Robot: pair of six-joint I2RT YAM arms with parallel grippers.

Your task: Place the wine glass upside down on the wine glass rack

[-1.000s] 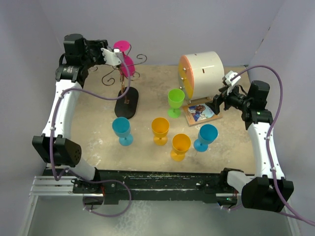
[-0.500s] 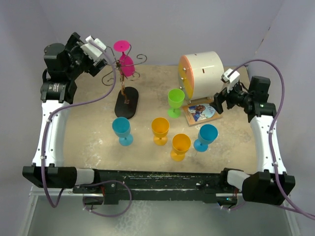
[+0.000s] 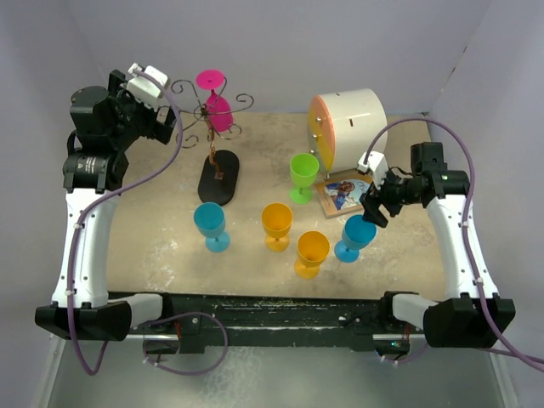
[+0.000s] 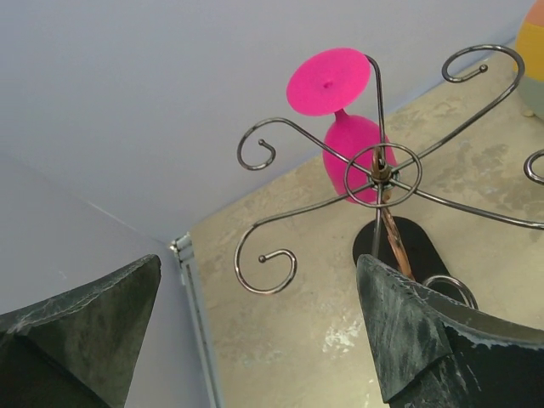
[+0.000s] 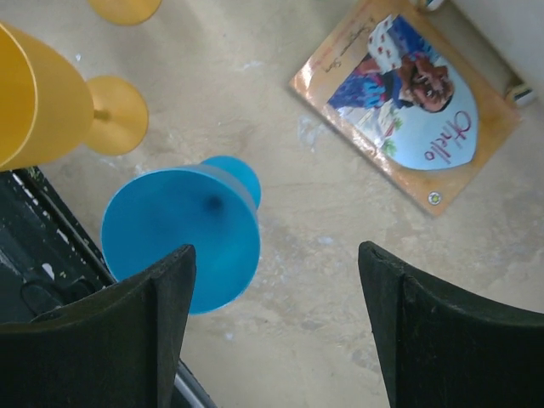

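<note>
The upright blue wine glass point(image 3: 357, 234), long axis vertical, stands on the desk at 7 o'clock just under the right pincer point(image 3: 371, 212), which gapes empty and is nearer than the left pincer point(image 4: 259, 263), likewise wide and empty beside the wine glass rack point(image 3: 219, 180) at 10 o'clock.

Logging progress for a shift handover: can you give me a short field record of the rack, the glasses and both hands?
rack: pink glass hangs upside down on it
left hand: open, empty, beside the rack
right hand: open, empty, over a blue glass
upright on table: other blue glass, two orange glasses, green glass
</note>
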